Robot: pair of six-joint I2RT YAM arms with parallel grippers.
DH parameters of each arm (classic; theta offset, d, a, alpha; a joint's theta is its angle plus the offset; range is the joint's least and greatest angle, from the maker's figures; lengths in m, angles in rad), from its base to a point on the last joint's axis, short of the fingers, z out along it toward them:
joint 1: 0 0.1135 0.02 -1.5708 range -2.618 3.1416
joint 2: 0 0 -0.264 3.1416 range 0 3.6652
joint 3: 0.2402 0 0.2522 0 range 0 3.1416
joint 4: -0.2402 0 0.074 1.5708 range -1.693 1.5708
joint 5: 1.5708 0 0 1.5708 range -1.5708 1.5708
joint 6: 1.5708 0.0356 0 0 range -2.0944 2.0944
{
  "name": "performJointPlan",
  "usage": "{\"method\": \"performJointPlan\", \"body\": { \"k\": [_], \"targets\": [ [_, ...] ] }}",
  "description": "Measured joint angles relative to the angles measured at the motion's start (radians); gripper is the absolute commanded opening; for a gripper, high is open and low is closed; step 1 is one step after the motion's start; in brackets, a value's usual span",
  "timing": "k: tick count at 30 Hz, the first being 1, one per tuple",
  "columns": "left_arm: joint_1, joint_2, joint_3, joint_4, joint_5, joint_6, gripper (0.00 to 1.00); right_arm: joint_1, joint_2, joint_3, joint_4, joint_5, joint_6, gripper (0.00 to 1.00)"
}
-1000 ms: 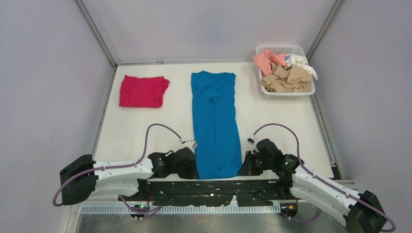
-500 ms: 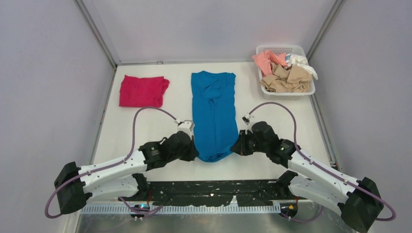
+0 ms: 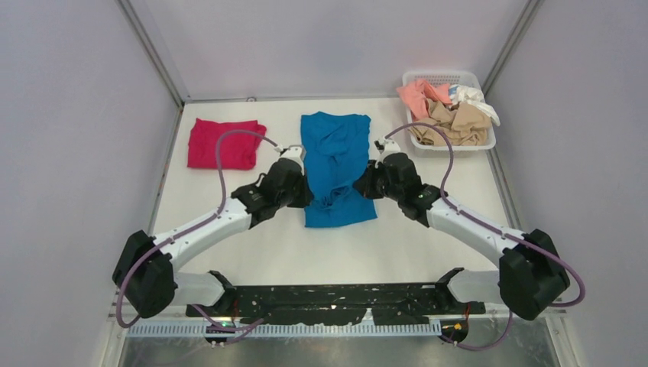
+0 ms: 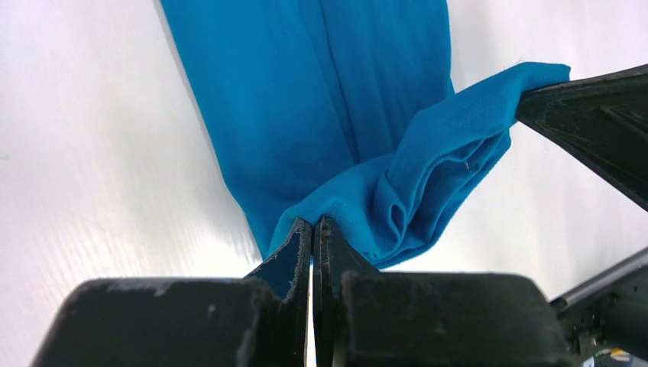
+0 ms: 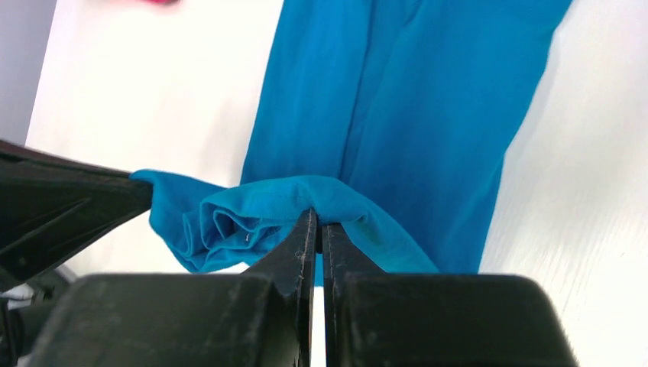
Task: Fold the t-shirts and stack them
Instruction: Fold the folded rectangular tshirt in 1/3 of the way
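The teal-blue t-shirt [image 3: 336,164] lies lengthwise in the middle of the table, its near hem lifted and carried back over its body. My left gripper [image 3: 305,193] is shut on the hem's left corner [image 4: 336,214]. My right gripper [image 3: 361,186] is shut on the hem's right corner [image 5: 306,200]. The cloth sags in folds between the two grippers. The magenta-red t-shirt [image 3: 224,142] lies folded at the far left, apart from both arms. Each wrist view shows the other gripper's black finger at its side edge.
A white basket [image 3: 452,144] at the far right corner holds crumpled peach, tan and white shirts. Grey walls close in the table on three sides. A black rail runs along the near edge by the arm bases.
Both grippers have moved away from the near edge toward the far side, carrying the teal shirt's near hem up and over its body. The shirt's visible length has shortened.
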Motion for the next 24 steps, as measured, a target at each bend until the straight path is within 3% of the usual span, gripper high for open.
{"method": "performJointPlan", "body": {
  "k": [14,24],
  "targets": [
    [0.184,0.262,0.230,0.021,0.058,0.064,0.00,-0.126,0.284,0.231,0.098,-0.013,-0.059,0.06],
    [0.248,0.412,0.320,0.027,0.114,0.081,0.00,-0.201,0.397,0.251,0.101,-0.035,-0.068,0.06]
  ]
}}
